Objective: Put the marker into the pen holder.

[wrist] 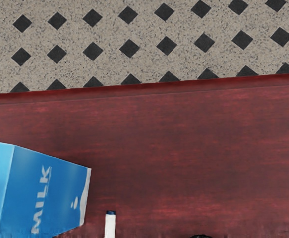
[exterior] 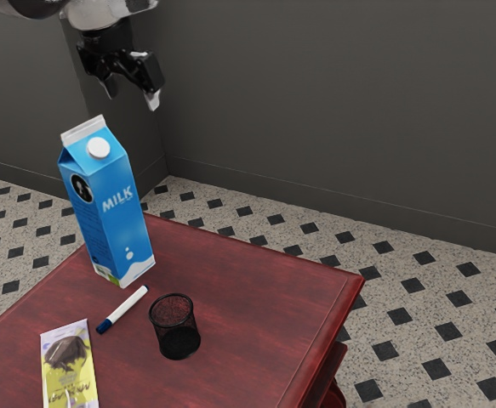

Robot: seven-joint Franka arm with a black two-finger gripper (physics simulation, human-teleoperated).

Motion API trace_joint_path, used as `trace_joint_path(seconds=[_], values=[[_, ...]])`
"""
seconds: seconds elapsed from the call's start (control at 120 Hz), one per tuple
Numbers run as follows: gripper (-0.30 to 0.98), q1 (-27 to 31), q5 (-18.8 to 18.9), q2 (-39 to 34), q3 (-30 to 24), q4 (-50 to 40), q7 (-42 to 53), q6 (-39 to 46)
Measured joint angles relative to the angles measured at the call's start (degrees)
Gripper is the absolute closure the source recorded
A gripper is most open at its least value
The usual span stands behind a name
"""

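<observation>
1. The marker (exterior: pixel 122 309) is seen lying flat on the table (exterior: pixel 239 280), untouched. It could be rolled or skewed if its barrel is met by one finger first, or pinched off-centre.
2. In the exterior view its long axis is laid between 1–2 o'clock and 7–8 o'clock; the shorter navy end is pointed at 7–8, the white barrel with its small dark tip at 1–2. A poor hold could be caused by closing along that line rather than across it.
3. The pen holder (exterior: pixel 173 322) is found upright, just beside the marker at 3–4 o'clock. Its rim could be struck, and the holder tipped, if the marker is brought over too low or left slanted.
4. The milk carton (exterior: pixel 111 212) is stood close by at 12 o'clock. Being tall, it could be knocked over by a hand lowered straight toward the marker; a detour is probably called for.
5. The chocolate bar (exterior: pixel 69 365) is laid at 7–8 o'clock, and is less likely to be disturbed.
6. The gripper (exterior: pixel 132 93) is held high at 12 o'clock, above the carton's level, its fingers spread with nothing pinched.
</observation>
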Motion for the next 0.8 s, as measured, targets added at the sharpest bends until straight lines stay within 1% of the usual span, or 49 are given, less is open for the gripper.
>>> trace_joint_path(seconds=[0.083,0.233,0.317,0.392,0.5,0.567,0.717,0.767,0.8], values=[[0.0,0.2,0.2,-0.3,0.0,-1.5,-1.1,-1.3],[0.0,0.4,0.3,-3.2,0.4,-8.9,-2.8,-0.2],[0.0,0.8,0.4,-6.7,0.4,-20.0,-3.5,3.9],[0.0,1.3,0.4,-9.5,0.2,-27.1,-4.1,7.5],[0.0,2.3,0.3,-13.3,0.1,-34.9,-4.8,11.3],[0.0,3.1,0.0,-16.0,-0.6,-37.4,-5.2,12.3],[0.0,5.2,-3.3,-23.9,-4.7,-49.4,-6.3,16.3],[0.0,5.6,-4.3,-27.3,-5.1,-55.1,-6.9,18.8],[0.0,6.3,-4.9,-28.9,-5.3,-60.2,-7.2,22.0]])
